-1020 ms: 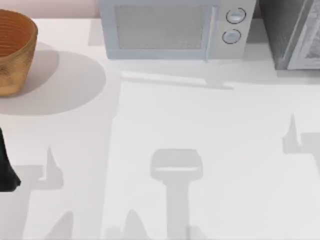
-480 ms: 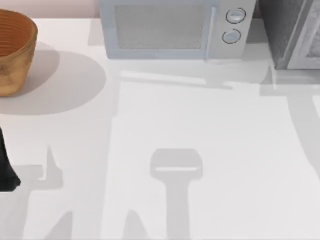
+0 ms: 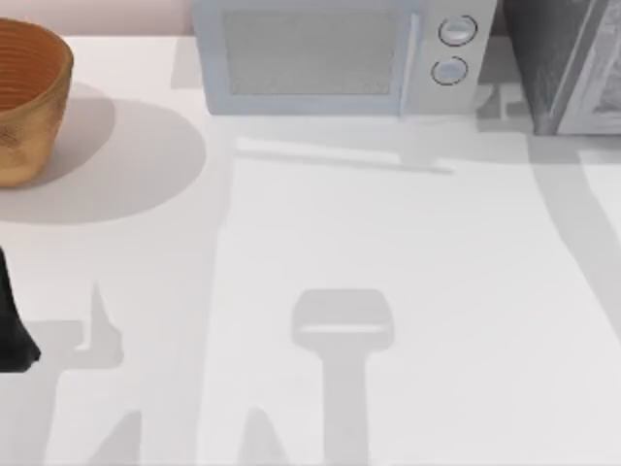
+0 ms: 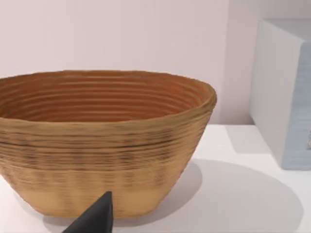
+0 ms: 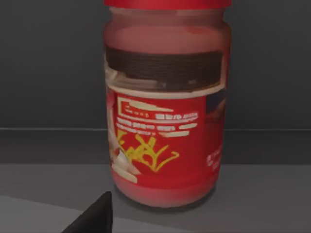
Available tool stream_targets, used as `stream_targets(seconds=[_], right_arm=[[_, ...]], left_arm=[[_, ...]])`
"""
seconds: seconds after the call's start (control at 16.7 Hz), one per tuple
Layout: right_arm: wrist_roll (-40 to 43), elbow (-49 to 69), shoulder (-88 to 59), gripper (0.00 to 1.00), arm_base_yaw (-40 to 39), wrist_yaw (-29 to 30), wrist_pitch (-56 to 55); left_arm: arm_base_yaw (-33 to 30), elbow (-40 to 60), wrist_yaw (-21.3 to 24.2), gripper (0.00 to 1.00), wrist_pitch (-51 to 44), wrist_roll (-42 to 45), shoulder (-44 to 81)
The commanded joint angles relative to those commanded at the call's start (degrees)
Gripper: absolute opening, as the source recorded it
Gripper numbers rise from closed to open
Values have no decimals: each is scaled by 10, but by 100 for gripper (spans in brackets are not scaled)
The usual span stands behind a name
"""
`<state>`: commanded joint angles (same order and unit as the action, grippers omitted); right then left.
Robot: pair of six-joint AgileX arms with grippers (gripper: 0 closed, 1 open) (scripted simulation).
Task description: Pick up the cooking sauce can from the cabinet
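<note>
From above, the table (image 3: 408, 233) carries a basket (image 3: 29, 97) at its far left, a microwave (image 3: 340, 58) at the back and the cabinet (image 3: 568, 68) in the far right corner. The grey arm shadow on the right, which a second ago sat low by the table's right edge, now runs up to the cabinet's foot, so the right arm has most likely swung in toward the cabinet. The left arm (image 3: 12, 320) is parked at the left edge, as it was.

The left wrist view faces the basket, with one dark fingertip (image 4: 95, 218) at the lower edge; how wide the left gripper stands I cannot tell.

The right wrist view looks into the dark cabinet, where the sauce can (image 5: 165, 107) stands upright on the grey shelf, close ahead and untouched. One fingertip (image 5: 95, 216) of the right gripper shows; its spread I cannot tell either. The approach looks nearly done, with the grasp left to make.
</note>
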<state>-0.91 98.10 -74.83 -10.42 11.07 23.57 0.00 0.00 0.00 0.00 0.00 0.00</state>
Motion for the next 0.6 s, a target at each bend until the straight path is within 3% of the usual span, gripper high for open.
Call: stream_targets(seconds=[0.6], right_arm=[[-3, 35, -33, 100, -5, 7, 0]], left_arm=[[0, 0, 0, 100, 0, 0, 0]])
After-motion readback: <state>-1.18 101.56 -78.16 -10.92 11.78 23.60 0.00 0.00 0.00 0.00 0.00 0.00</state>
